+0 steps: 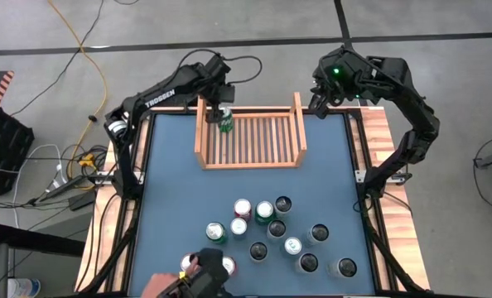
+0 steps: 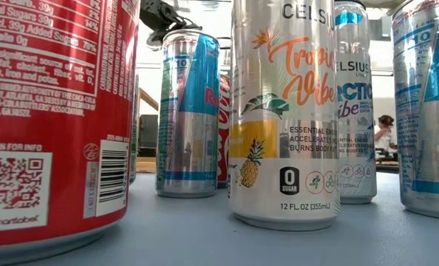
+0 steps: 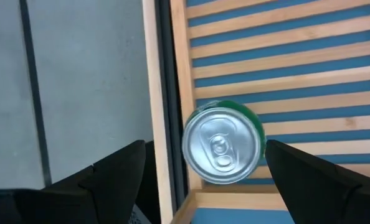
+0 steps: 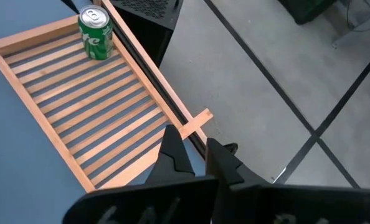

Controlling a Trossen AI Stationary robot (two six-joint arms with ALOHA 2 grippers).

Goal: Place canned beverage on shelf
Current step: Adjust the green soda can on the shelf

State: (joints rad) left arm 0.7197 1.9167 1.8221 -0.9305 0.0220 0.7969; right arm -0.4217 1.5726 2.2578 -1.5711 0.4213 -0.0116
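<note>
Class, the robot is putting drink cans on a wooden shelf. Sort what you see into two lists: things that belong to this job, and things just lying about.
Belongs to the job:
- shelf
- green can standing in the shelf's corner
- waiting cans on the table
- left gripper, open above the green can

Just lying about:
- yellow cable on the floor
- right gripper, shut, idle beside the shelf

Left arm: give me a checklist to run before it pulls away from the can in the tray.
1. Green can upright on the slats: ok.
2. Can inside the tray, in its corner by the side wall: ok.
3. Left tool open, fingers clear of the can on both sides: ok.
4. Can touching the tray walls: cannot tell.
5. Right tool shut, parked by the tray's other end, out of the way: ok.
6. Hand at the table's near edge by the loose cans: not ok.
</note>
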